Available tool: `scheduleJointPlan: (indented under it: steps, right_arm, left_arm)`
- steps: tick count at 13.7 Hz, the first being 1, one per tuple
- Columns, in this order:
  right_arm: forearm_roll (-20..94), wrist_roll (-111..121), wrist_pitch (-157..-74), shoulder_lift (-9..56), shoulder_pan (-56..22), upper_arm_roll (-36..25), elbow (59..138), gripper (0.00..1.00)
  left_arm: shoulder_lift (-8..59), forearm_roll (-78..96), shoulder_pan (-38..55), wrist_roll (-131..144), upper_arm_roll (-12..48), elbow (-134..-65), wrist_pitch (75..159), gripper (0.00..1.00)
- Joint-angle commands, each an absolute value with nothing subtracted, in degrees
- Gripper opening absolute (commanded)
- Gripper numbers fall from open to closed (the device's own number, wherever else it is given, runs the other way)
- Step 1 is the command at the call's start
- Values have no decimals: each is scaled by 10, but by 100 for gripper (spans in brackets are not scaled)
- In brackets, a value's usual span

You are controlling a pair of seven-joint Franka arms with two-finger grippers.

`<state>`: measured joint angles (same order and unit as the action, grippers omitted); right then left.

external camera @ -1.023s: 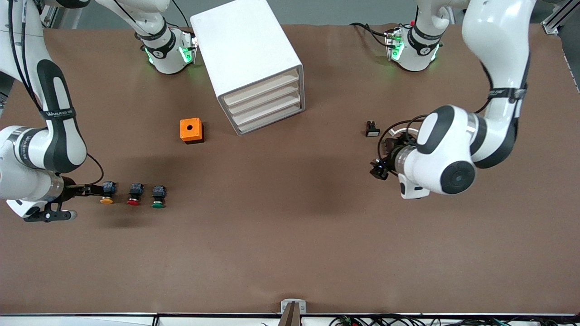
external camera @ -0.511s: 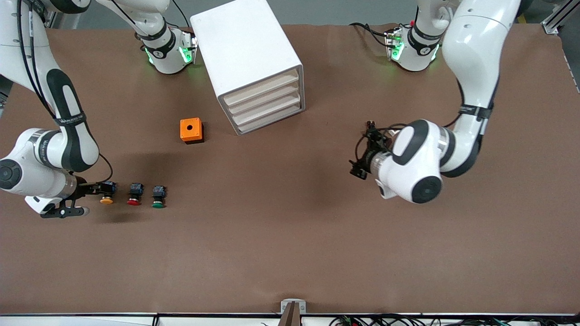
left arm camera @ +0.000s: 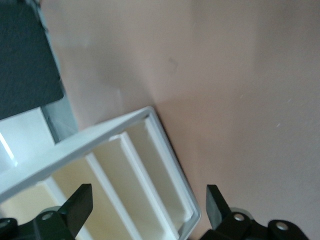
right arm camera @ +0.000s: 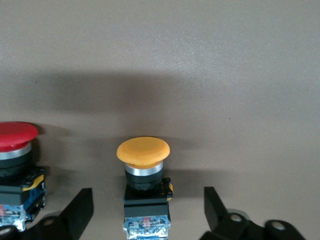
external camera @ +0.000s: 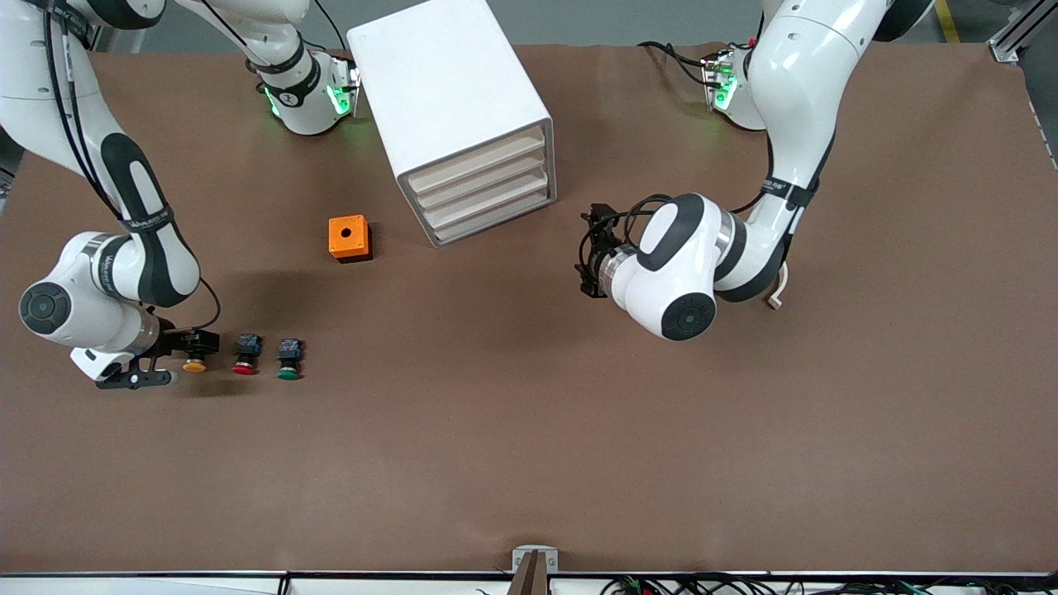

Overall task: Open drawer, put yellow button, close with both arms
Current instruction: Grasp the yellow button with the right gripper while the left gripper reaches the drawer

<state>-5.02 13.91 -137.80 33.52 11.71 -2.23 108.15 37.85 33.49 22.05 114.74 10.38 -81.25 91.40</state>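
The white cabinet [external camera: 450,91] stands near the arms' bases, its four beige-fronted drawers [external camera: 488,186] all shut. The yellow button [external camera: 195,364] lies on the table toward the right arm's end, beside a red and a green one. My right gripper [external camera: 197,340] is open, with its fingers on either side of the button's black-and-blue body; in the right wrist view [right arm camera: 145,210] the yellow button [right arm camera: 144,172] lies between the fingers, untouched. My left gripper [external camera: 585,252] is open in front of the drawers, apart from them. In the left wrist view [left arm camera: 147,207] the drawers [left arm camera: 130,185] show between its fingers.
The red button [external camera: 245,367] and green button [external camera: 288,372] lie beside the yellow one. The red button also shows in the right wrist view [right arm camera: 15,145]. A small orange box with a round hole [external camera: 349,238] sits near the cabinet.
My left arm has swung from its end of the table toward the drawer fronts. My right gripper has come down around the yellow button's body.
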Motion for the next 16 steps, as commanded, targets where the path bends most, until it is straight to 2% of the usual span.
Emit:
scheduleJointPlan:
  steps: [1,4,7,10,13,16]
  right_arm:
    - [-58,134,-1384,333,132,-13,1087,69]
    - [-56,132,-1383,335,133,-13,1087,45]
    - [-56,132,-1380,337,131,-13,1087,32]
    - [-56,129,-1375,336,127,-13,1085,28]
    - [-57,130,-1325,324,120,-11,1066,28]
    - [-57,129,-1257,296,110,-10,1043,29]
  left_arm:
    - [384,371,213,1152,101,-802,907,100]
    - [386,382,221,1164,104,-804,906,100]
    - [401,462,250,1213,101,-804,910,100]
    - [408,486,260,1293,102,-803,909,100]
    - [421,539,277,1373,102,-803,906,99]
    - [431,552,300,1383,102,-802,906,95]
